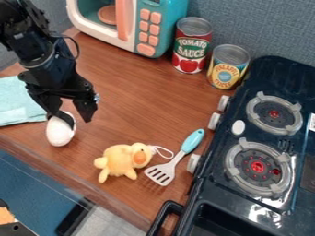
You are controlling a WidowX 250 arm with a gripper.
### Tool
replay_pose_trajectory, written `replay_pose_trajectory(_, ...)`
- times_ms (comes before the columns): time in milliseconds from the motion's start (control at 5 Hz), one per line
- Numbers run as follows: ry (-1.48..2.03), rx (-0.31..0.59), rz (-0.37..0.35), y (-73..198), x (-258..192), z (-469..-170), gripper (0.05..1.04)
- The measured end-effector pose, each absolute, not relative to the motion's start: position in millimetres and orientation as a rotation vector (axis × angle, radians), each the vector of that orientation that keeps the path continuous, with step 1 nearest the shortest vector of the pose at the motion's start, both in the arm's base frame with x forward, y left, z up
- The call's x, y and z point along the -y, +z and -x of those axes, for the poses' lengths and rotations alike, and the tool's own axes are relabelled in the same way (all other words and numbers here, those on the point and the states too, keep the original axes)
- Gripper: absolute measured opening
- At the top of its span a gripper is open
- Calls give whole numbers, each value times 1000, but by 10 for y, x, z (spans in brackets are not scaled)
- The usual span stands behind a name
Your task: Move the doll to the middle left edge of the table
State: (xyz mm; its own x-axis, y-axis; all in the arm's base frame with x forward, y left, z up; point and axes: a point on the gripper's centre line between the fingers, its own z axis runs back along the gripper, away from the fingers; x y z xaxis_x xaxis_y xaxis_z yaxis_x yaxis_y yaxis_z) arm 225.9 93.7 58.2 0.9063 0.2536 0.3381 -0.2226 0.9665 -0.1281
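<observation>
In the camera view, I am looking down at a small plush doll [120, 159], a soft yellow duck with an orange beak. It is lying on the brown wood-grain table [138, 101], just below the middle of the view. Its rounded head is pointing toward the right of the view, its body is stretching leftward, and its two stubby feet are pointing toward the table's near edge, close to that edge. A thin white loop [164, 150] is curving out beside its head. The table's surface is supporting the doll directly.
</observation>
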Motion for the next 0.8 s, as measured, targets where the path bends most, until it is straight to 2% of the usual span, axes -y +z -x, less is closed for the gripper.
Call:
replay_pose_trajectory(400,164,335,120,598,-835,-2206,1001)
replay_pose_trajectory(600,-5,368,151,742,-648,-2218,1001)
replay_pose_trajectory(800,-147,368,202,706,-421,-2207,1001)
